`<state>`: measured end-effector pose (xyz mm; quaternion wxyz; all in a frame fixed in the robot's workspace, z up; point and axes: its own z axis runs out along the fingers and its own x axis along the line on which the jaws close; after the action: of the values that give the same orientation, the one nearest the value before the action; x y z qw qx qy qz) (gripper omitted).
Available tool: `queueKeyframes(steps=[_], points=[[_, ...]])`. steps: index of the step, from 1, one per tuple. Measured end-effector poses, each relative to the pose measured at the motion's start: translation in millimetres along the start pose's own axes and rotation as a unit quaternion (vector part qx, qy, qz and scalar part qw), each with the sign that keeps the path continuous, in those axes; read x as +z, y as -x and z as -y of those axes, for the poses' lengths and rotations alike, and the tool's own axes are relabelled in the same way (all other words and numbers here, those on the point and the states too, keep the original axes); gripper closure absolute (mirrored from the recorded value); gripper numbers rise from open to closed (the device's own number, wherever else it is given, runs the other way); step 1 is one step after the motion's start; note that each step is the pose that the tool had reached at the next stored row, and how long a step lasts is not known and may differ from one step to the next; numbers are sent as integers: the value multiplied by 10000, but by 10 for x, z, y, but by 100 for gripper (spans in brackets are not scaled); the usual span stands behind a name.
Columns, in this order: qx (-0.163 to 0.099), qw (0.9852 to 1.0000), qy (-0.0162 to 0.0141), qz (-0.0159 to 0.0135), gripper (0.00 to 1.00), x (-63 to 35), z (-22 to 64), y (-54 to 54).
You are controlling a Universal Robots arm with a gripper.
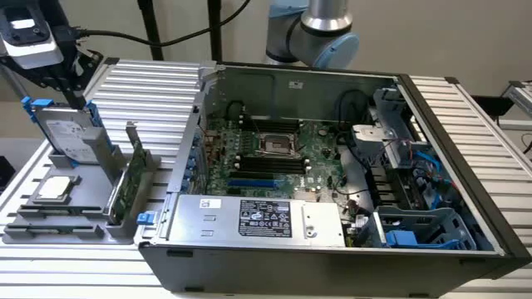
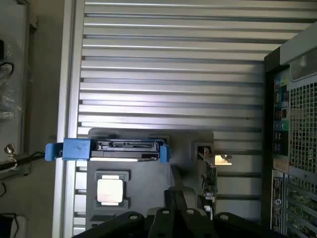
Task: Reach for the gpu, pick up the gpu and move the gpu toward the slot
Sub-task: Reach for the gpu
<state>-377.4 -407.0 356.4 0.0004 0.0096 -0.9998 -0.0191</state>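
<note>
The gpu (image 1: 126, 182) is a thin green card with a silver bracket, standing on edge in a grey holder (image 1: 50, 232) at the exterior view's left. In the wrist view the gpu (image 2: 208, 174) shows edge-on, just beside my fingertips. My gripper (image 1: 81, 101) hangs above and behind the holder, over the hard drive, with its fingers together and nothing held. In the wrist view the gripper (image 2: 174, 191) points down at the holder. The motherboard (image 1: 275, 156) with its blue slot (image 1: 249, 184) lies inside the open computer case (image 1: 332, 249).
A silver hard drive with blue rails (image 1: 66, 134) (image 2: 126, 148) stands upright in the holder. A square silver chip (image 1: 54, 188) (image 2: 110, 191) lies in front of it. The case wall (image 2: 292, 124) rises close beside the holder. Ribbed aluminium table (image 1: 149, 87) surrounds everything.
</note>
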Motion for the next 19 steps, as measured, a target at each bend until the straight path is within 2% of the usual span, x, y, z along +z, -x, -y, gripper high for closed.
queueKeyframes(steps=[14,19], points=[[0,10000,-1,-2,89,-1,7,0],[0,10000,0,1,89,6,124,76]])
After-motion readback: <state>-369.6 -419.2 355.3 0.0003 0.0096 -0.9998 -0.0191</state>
